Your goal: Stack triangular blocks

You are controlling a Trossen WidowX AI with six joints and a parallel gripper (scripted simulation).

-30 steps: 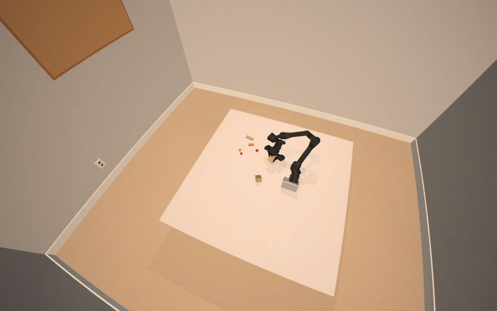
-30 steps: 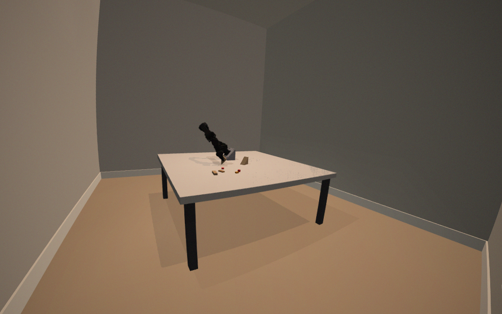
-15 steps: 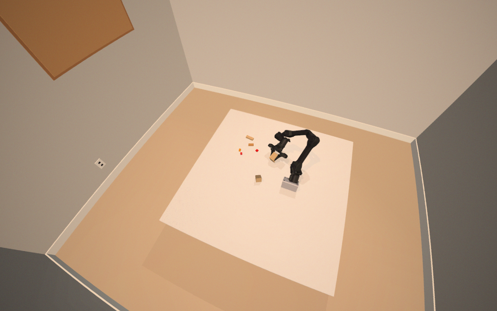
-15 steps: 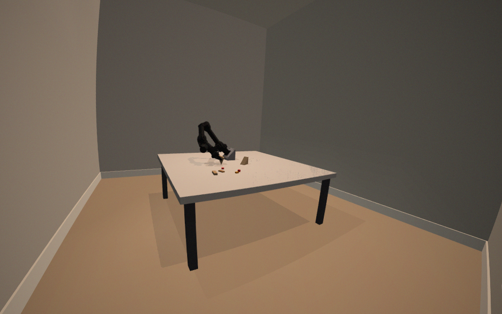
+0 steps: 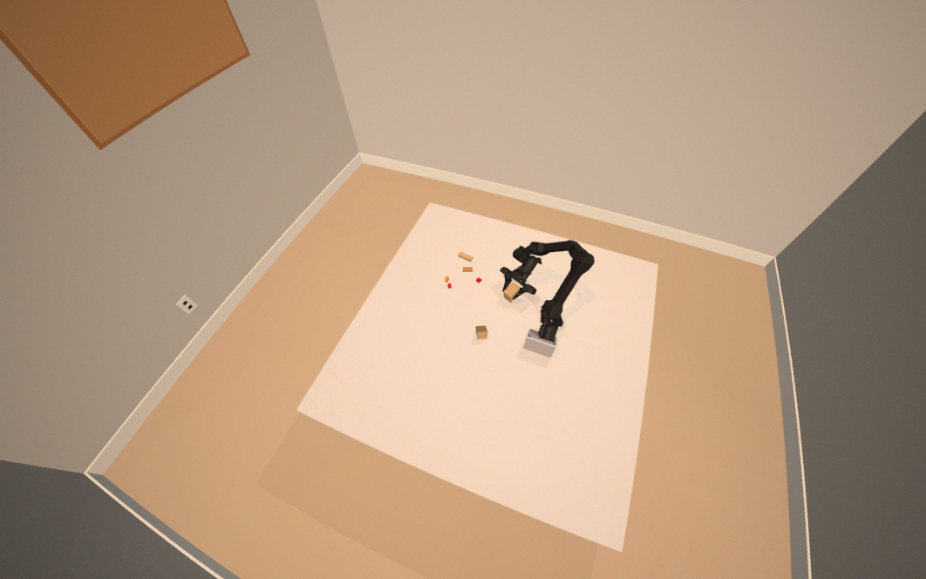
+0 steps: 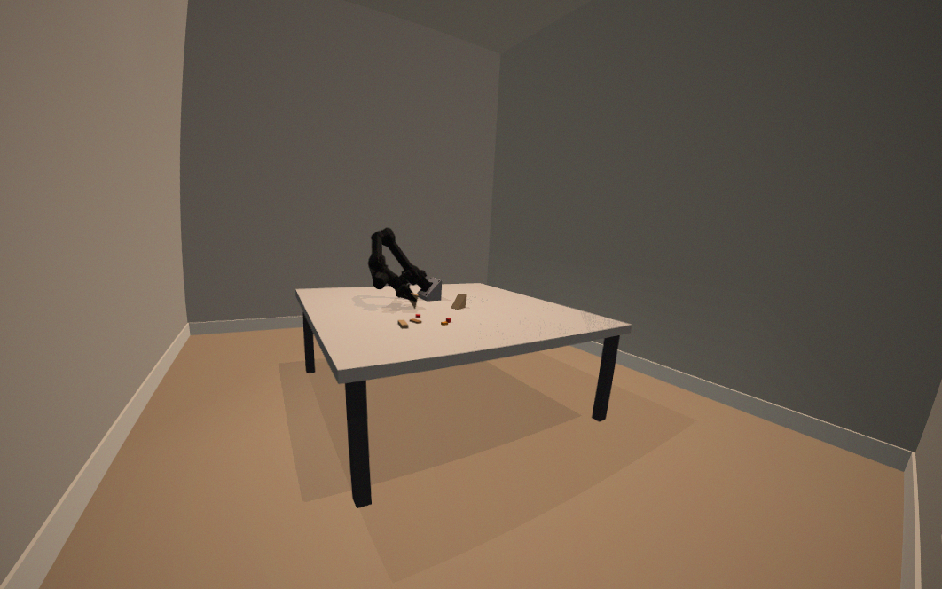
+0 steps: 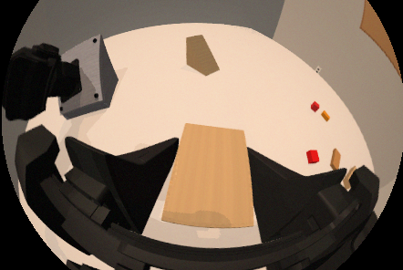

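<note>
One triangular block (image 5: 481,333) (image 6: 459,302) (image 7: 201,56) stands on the white table (image 5: 380,374) (image 6: 357,344), its sloped side visible in the exterior view. The other triangular block (image 5: 512,290) (image 7: 210,177) is between the fingers of my gripper (image 5: 517,285) (image 7: 211,147), tilted in the top view. In the wrist view a narrow gap shows on each side of it, so the gripper is open around it. Its underside is hidden, and I cannot tell whether it touches the table. The two blocks are apart.
Two red cubes (image 5: 479,280) (image 7: 313,156), a small orange piece (image 5: 446,279) (image 7: 325,116) and two flat wooden pieces (image 5: 465,256) (image 5: 466,269) (image 7: 335,159) lie off to one side. The grey arm base (image 5: 540,345) (image 7: 109,81) stands on the other side of the blocks.
</note>
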